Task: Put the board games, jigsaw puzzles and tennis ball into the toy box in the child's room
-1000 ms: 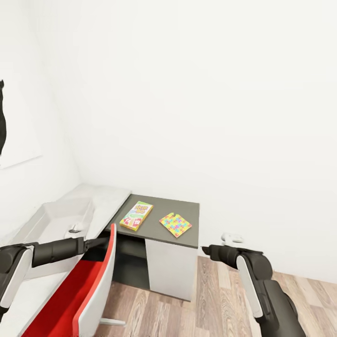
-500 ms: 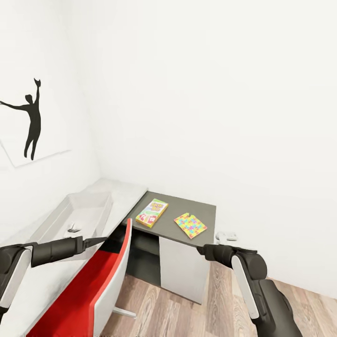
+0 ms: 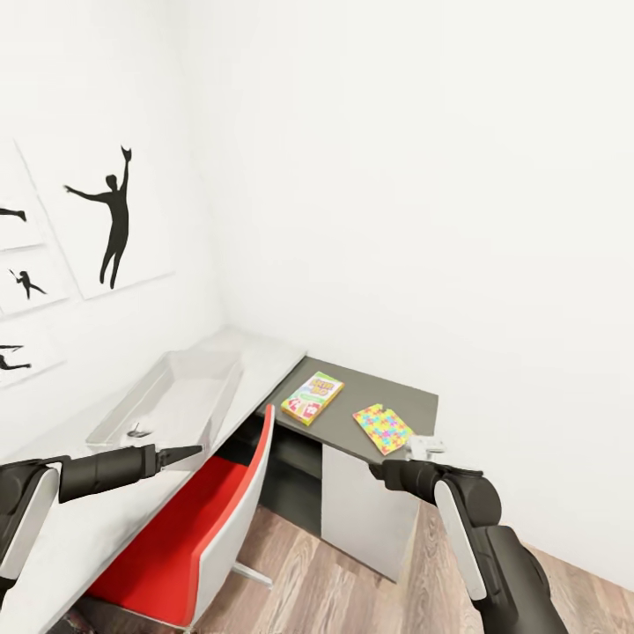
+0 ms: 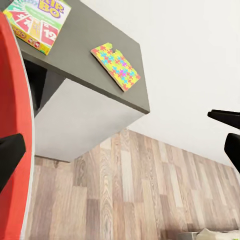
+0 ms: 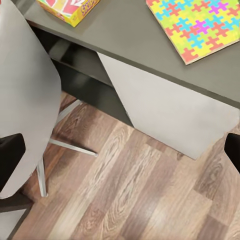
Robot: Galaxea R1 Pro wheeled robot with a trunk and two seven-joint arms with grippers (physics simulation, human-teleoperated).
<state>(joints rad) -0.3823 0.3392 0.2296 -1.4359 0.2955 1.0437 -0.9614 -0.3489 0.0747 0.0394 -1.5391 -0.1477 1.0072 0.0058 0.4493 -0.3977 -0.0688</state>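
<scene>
Toy box [image 3: 180, 394] contents unclear, board game [image 4: 36, 22] cropped

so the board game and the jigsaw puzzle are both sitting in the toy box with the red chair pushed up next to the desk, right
Not quite. The board game and the jigsaw puzzle lie on the dark grey cabinet top, not in the toy box, which sits further along the pale desk. The head view shows this. The red chair does stand next to the desk.
</scene>
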